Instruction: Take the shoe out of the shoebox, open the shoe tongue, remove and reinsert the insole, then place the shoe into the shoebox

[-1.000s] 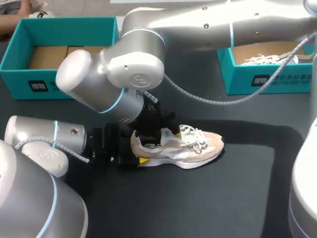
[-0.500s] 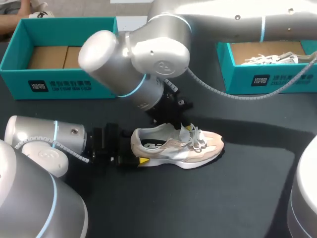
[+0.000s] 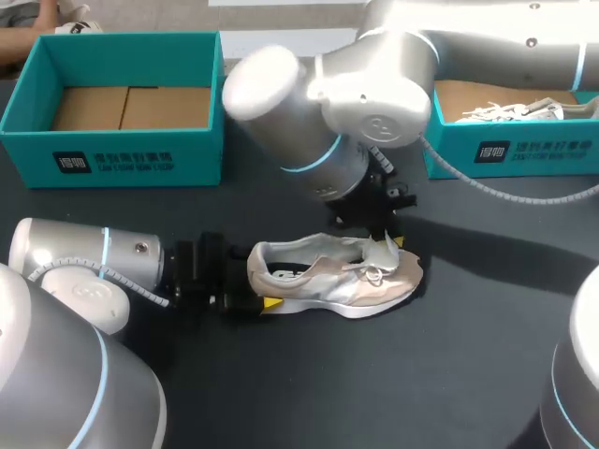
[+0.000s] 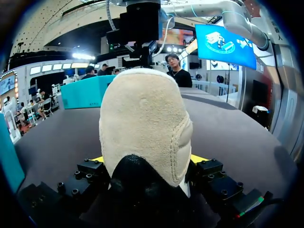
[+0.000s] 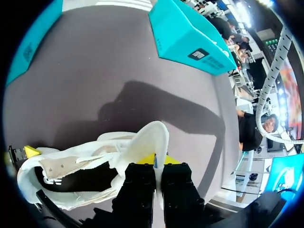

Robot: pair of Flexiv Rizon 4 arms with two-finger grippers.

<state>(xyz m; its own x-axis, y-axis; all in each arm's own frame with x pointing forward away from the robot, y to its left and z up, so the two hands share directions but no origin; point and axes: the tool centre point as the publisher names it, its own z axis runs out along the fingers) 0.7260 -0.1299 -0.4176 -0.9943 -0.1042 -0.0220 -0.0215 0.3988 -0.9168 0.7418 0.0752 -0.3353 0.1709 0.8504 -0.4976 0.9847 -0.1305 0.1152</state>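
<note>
Shoe (image 3: 332,281) sits on its sole mid-frame on the dark surface (image 3: 374,383), toe to the right, outside both boxes. Left hand (image 4: 147,160) is clamped on the heel, one yellow tip on each side. Right hand (image 5: 157,167) is pinched narrow on the tongue (image 5: 149,137), which stands up from the shoe's opening. Upper-left teal shoebox (image 3: 112,159): only brown cardboard (image 3: 131,108) inside. Upper-right teal shoebox (image 3: 505,154): cardboard floor plus a white laced item (image 3: 505,112), can't tell more.
</note>
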